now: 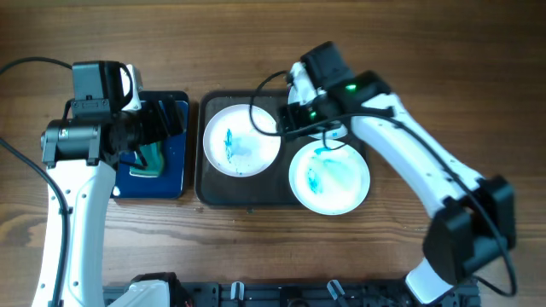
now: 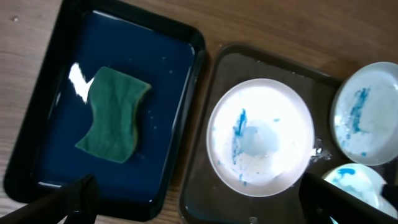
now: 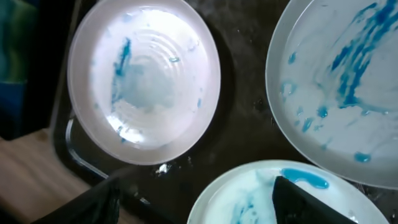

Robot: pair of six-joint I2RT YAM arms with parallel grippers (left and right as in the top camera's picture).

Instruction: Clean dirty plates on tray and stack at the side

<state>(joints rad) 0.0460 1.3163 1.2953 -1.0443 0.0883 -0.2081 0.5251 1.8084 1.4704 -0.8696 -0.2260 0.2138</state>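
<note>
Right gripper [image 3: 193,208] over plates [image 3: 144,81] (sponge [image 2: 114,115] aside)

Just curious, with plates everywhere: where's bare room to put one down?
Bare wooden table runs beyond both trays and right of the dark grey-brown rectangular tray. That tray is crowded with blue-smeared round white plates; the smaller blue tray holds a green sponge.

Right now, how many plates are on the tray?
3. One plate lies on the left of the tray, one at its back right, mostly hidden from overhead, and one at its front right.
</note>
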